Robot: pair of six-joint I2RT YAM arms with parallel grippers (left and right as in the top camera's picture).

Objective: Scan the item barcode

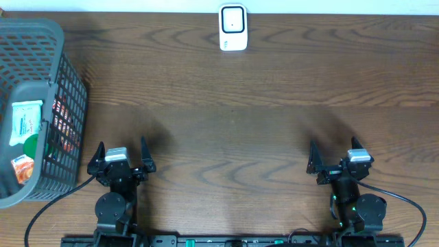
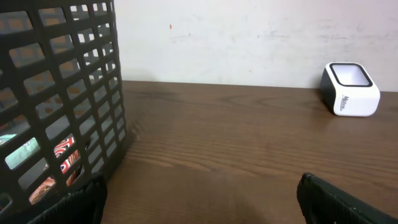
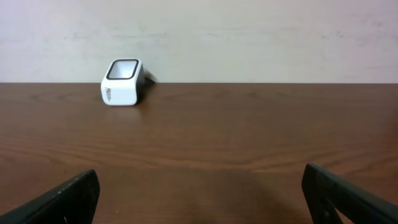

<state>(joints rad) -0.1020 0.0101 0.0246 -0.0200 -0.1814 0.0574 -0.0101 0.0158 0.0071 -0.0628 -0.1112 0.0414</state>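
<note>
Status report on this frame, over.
Left gripper and right gripper open, empty. Packaged items inside grey plastic mesh basket, untouched. White boxy barcode scanner at far edge, nothing blocking it.

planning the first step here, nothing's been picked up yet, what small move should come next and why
Probably swing the left pincer toward the basket: it is open, empty and nearest, the packets lie inside, and the scanner waits at the table's far edge.

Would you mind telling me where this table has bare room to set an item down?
The table is bare across its broad middle, bordered by the scanner at the far edge, the basket on the left, and the left gripper and right gripper at the near edge. The right side is bare. Only the basket corner is crowded.
</note>
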